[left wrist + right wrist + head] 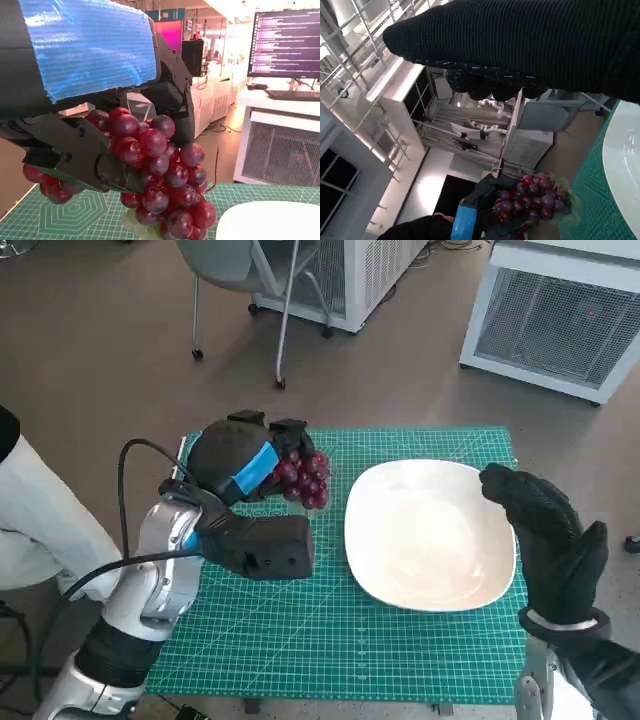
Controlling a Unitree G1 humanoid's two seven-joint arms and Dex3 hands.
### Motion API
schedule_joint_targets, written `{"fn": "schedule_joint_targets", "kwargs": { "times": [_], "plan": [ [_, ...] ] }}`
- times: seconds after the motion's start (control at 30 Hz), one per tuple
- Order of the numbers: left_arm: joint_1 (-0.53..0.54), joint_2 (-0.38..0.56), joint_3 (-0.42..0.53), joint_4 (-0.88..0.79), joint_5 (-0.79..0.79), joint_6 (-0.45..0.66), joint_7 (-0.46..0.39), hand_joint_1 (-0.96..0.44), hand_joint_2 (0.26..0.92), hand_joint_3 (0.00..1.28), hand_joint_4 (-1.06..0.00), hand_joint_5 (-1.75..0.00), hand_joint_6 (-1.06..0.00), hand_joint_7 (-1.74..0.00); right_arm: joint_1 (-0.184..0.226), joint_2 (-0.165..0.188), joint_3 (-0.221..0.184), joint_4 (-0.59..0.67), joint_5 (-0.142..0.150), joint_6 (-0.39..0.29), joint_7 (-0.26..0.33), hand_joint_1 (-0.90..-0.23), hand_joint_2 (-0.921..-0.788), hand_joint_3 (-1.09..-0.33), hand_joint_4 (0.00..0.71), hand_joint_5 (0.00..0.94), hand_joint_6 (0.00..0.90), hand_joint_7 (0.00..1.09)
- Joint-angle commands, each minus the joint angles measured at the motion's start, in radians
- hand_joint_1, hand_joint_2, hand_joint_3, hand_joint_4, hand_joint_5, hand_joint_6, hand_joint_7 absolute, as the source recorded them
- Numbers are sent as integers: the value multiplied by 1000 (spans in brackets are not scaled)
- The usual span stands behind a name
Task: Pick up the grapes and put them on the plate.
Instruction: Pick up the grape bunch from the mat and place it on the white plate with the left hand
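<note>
— While we looked down at the worktop, where were the grapes (304,478)?

— We saw our left hand (240,465) gripping the red bunch, black fingers (172,92) wrapped around it above the green cutting mat (330,640), at nine o'clock from the white plate (430,540), just beside its rim.

— And our right hand (545,530)?

— We held nothing in it; the gloved fingers lay apart over the plate's three o'clock edge.

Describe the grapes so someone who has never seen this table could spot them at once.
Start at the green cutting mat covering the small table. Left of the white plate, the left hand, black with blue tape, grips them. The grapes are a dark red bunch, the only fruit there.
</note>
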Motion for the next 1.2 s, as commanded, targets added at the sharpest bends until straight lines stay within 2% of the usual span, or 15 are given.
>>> {"fn": "schedule_joint_targets", "kwargs": {
  "times": [0.03, 0.43, 0.6, 0.77, 0.8, 0.83, 0.97, 1.03, 1.1, 1.2],
  "plan": [
    [1, -7, 9, -2, -4, -23, 11, 2, 896, 40, -745, -1210, -749, -937, 14, 1, -3, 4, 3, 5, 3, -492, -921, -558, 449, 2, 111, 667],
    [-11, -35, 1, -41, -9, -34, -19, 2, 907, 28, -762, -1119, -698, -1066, 26, -1, -7, -7, 5, 4, 4, -495, -921, -557, 450, 2, 114, 664],
    [-35, -84, -20, -119, 7, -12, -56, 2, 913, 23, -757, -1114, -684, -1094, 30, -1, -10, -12, 4, 7, 3, -496, -921, -557, 450, 1, 113, 663],
    [-81, -147, -51, -157, 17, -10, -82, 1, 915, 25, -734, -1171, -700, -1047, 40, -5, -14, -28, 4, 11, -1, -497, -921, -557, 450, 2, 114, 663],
    [-93, -159, -58, -151, 19, -17, -80, 1, 904, 48, -728, -1185, -698, -1048, 42, -7, -16, -32, 4, 11, -1, -497, -921, -556, 450, 2, 114, 663],
    [-106, -170, -65, -138, 21, -30, -73, 1, 868, 125, -718, -1207, -682, -1081, 43, -8, -19, -35, 5, 12, -2, -497, -921, -556, 450, 2, 114, 662],
    [-161, -202, -94, -42, 24, -109, -23, 3, 585, 769, -629, -1382, -473, -1533, 50, -14, -30, -44, 4, 10, -7, -496, -921, -554, 452, 3, 120, 660],
    [-199, -222, -113, 40, 29, -150, 3, 4, 534, 906, -582, -1467, -430, -1615, 55, -16, -37, -47, 1, 4, -13, -495, -921, -553, 454, 3, 123, 658],
    [-236, -246, -132, 123, 32, -181, 26, 5, 540, 900, -534, -1568, -478, -1496, 61, -17, -45, -50, -2, -3, -20, -493, -921, -555, 456, 4, 128, 654],
    [-265, -269, -144, 197, 28, -207, 46, 6, 646, 673, -544, -1567, -570, -1222, 66, -16, -52, -54, -10, -11, -30, -490, -921, -560, 457, 5, 135, 644]
  ]
}}
